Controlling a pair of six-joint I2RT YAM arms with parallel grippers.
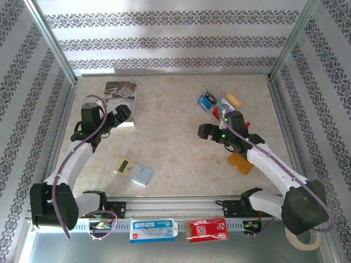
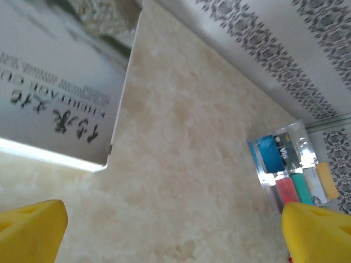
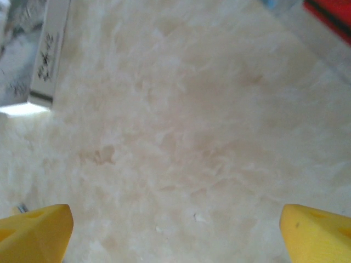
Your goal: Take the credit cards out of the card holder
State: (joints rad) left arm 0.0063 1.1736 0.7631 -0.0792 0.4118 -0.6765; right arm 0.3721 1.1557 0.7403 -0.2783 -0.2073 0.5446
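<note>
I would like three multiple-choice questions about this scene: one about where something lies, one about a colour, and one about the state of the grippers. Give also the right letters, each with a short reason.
1. Where does the calculator lie?
A) against the far wall
B) near the front edge, left of the middle
C) in the far right corner

2. What colour is the card holder?
A) green
B) black
C) orange-tan

3. How do the left gripper and the right gripper stand?
A) both open
B) both shut
C) one shut on a card

Answers:
1 B, the top view shows it there.
2 C, it shows orange-tan in the top view.
3 A, each wrist view shows its jaws wide apart with nothing between.
</note>
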